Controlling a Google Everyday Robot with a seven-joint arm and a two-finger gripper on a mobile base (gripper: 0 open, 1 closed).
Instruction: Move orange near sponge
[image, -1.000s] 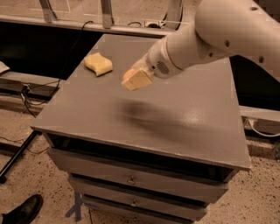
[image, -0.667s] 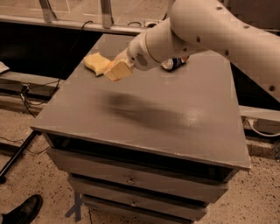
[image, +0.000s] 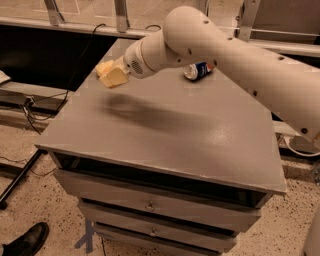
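The pale yellow sponge (image: 103, 67) lies at the far left of the grey table top (image: 165, 130), partly covered by my gripper. My gripper (image: 114, 77), with cream pads, hangs just above the table, right in front of the sponge and overlapping its right side. The white arm (image: 225, 55) reaches in from the right across the back of the table. The orange is held in my gripper.
A blue soda can (image: 198, 70) lies on its side at the back of the table, just behind the arm. The table has drawers (image: 150, 205) below its front edge. A dark shoe (image: 25, 242) stands on the floor at lower left. Cables (image: 30, 107) run along the left.
My gripper has swung left across the back of the table, from mid-table to right beside the sponge. The blue can has come into view behind the arm.
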